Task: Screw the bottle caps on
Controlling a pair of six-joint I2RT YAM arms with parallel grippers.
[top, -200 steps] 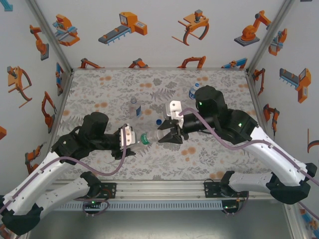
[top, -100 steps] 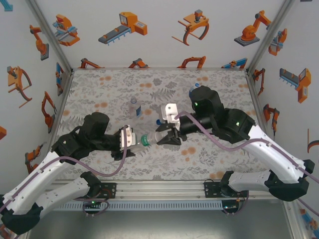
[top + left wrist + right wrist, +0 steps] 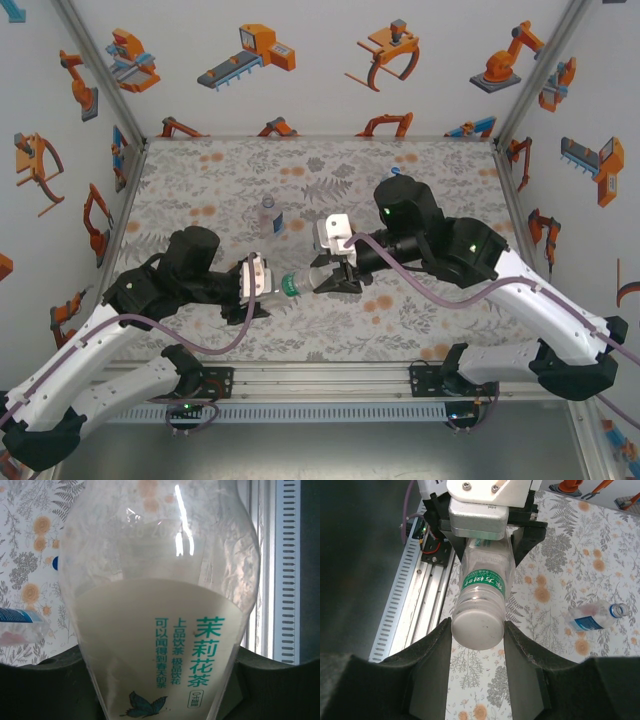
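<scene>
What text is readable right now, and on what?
"茉莉花茶": large green print on the clear plastic bottle with the green label.
"上品饮茶 极品饮花", "可以闻得到春天的茶": smaller green lines beside it.
Boxed print below: too small.
White characters on its green band: blurred.
Blue-labelled clear bottle: unreadable.

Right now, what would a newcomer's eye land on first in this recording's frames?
The green-label bottle is held level above mid-table: the left gripper clamps its body while the right gripper pinches its white cap. Farther back, a blue-label bottle lies on its side on the floral table, mouth uncapped.
</scene>
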